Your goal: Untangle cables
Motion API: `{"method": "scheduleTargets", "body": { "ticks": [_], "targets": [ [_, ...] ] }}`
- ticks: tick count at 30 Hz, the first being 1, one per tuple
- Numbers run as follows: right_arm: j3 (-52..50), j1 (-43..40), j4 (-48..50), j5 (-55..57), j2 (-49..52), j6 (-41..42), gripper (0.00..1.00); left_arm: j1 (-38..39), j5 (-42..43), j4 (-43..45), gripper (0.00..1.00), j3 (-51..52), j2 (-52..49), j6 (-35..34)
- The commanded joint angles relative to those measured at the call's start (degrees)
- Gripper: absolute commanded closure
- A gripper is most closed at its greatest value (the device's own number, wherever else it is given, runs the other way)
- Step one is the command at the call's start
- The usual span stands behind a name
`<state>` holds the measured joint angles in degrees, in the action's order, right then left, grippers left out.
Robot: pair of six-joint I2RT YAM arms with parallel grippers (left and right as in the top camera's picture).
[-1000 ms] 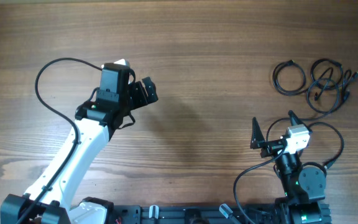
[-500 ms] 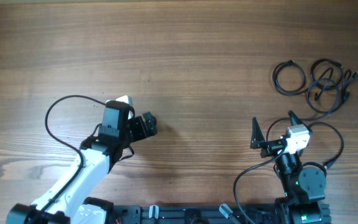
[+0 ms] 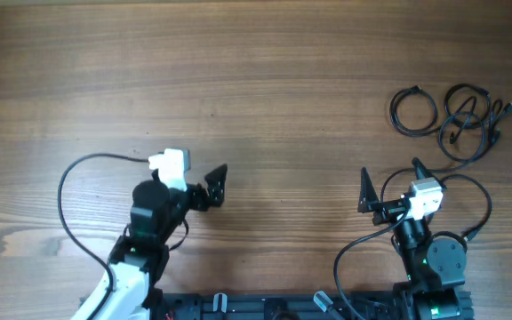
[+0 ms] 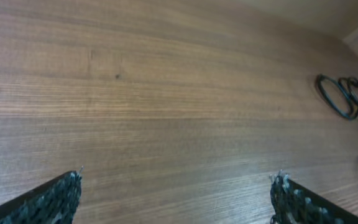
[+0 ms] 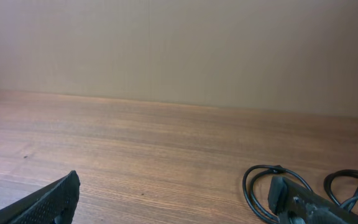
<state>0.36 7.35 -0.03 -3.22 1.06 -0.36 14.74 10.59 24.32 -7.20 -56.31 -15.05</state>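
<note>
At far right, cables lie loosely coiled; L fingers & R fingers both apart, empty.

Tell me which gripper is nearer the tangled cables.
Right. The right gripper sits close below the cables in the overhead view; the left gripper is far off to their left.

Open wood table runs wide across the middle; only the cables sit bunched at its far-right corner.
</note>
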Motion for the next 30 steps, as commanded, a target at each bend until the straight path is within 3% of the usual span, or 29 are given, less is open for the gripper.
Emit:
{"method": "scheduleTargets", "body": {
  "ticks": [1,8,13,17,18,22,30],
  "targets": [
    [-0.07,0.2,0.11,-0.68,-0.13,-0.96,0.0,0.26,0.28,0.79,0.0,4.11,5.05,1.57],
    [-0.07,0.2,0.13,-0.7,-0.13,-0.98,0.0,0.26,0.26,-1.62,0.0,6.88,11.21,1.6],
    [-0.07,0.2,0.11,-0.68,-0.13,-0.98,0.0,-0.35,0.22,-11.8,0.0,6.88,18.88,1.77],
    [-0.07,0.2,0.11,-0.68,-0.13,-0.98,0.0,-0.39,-1.46,-24.11,0.0,6.88,32.15,2.91],
    [-0.07,0.2,0.13,-0.7,-0.13,-0.98,0.0,-0.39,-2.29,-28.26,0.0,6.88,41.46,4.5],
    [-0.07,0.2,0.11,-0.7,-0.13,-0.98,0.0,-0.46,-3.39,-28.41,0.0,6.88,49.27,8.2],
    [-0.07,0.2,0.11,-0.68,-0.13,-0.96,0.0,-4.76,-2.51,-28.35,0.0,6.88,56.15,8.44]
  ]
}}
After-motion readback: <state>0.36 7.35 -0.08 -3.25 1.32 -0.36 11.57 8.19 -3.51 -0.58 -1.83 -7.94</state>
